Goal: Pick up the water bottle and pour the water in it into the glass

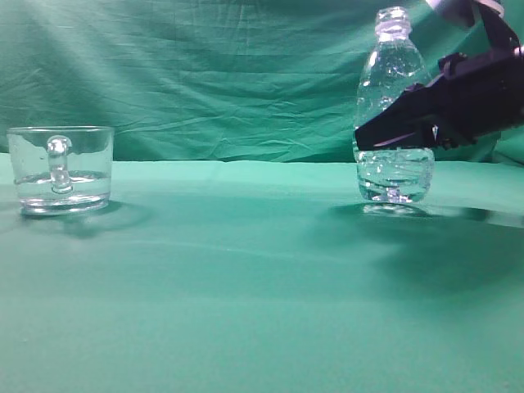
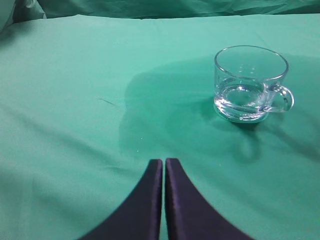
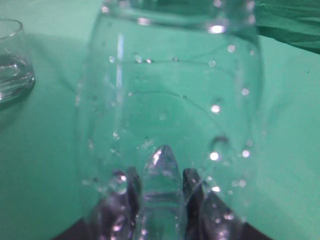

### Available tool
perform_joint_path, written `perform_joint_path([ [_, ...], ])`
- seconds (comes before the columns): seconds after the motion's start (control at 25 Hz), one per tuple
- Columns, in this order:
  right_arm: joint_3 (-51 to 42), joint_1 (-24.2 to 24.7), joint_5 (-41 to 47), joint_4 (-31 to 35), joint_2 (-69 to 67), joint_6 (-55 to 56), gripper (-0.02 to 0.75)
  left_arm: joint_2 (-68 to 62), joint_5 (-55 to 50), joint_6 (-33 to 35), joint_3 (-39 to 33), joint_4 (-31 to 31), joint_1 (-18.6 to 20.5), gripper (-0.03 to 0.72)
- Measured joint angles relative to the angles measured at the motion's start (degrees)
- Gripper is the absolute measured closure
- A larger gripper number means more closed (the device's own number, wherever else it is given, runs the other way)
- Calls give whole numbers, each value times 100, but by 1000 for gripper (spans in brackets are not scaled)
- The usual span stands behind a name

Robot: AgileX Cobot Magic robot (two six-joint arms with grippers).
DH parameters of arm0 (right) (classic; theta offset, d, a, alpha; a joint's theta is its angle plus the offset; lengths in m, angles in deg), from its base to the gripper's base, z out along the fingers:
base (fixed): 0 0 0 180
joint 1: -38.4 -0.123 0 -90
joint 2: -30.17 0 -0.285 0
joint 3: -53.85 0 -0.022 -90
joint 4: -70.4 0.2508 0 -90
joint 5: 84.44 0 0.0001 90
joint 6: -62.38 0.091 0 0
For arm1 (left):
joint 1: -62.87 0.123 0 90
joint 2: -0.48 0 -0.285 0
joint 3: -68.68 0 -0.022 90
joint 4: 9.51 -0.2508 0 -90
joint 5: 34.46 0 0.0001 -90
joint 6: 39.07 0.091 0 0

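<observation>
The water bottle (image 1: 393, 82) stands upright at the right, clear and ribbed, with water (image 1: 395, 176) in its lower part. My right gripper (image 1: 368, 135) is opening at its middle, one dark finger crossing its front. Its base touches the cloth. In the right wrist view the bottle (image 3: 170, 90) fills the frame, and the gripper's fingers (image 3: 160, 185) show through it. The glass (image 1: 61, 168) stands far left with a little water in it; it also shows in the left wrist view (image 2: 250, 82) and the right wrist view (image 3: 12, 60). My left gripper (image 2: 164, 162) is shut and empty above the cloth.
A green cloth (image 1: 246, 270) covers the table and hangs as a backdrop (image 1: 205, 74) behind it. A wide stretch of cloth lies between the glass and the bottle.
</observation>
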Motion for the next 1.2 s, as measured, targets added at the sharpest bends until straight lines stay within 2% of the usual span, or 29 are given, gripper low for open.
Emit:
perform_joint_path([
  [0.36, 0, 8, 39, 29, -30, -3, 526, 0, 0, 0, 0, 0, 0, 688],
  [0.4, 0, 8, 39, 29, -30, 27, 454, 0, 0, 0, 0, 0, 0, 688],
  [0.52, -9, 8, 62, 29, -30, 201, 316, 0, 0, 0, 0, 0, 0, 688],
  [0.64, -9, 8, 27, 29, -30, 485, 146, 0, 0, 0, 0, 0, 0, 688],
  [0.72, -9, 8, -114, 29, -30, 710, 83, 0, 0, 0, 0, 0, 0, 688],
  [0.8, -9, 8, -323, 29, -30, 861, 94, 0, 0, 0, 0, 0, 0, 688],
  [0.84, -9, 8, -423, 29, -4, 938, 52, 0, 0, 0, 0, 0, 0, 688],
  [0.96, -9, 8, -500, 29, 250, 1116, 68, 0, 0, 0, 0, 0, 0, 688],
  [1.2, -22, 8, -230, 10, 1360, 1203, 68, 0, 0, 0, 0, 0, 0, 688],
])
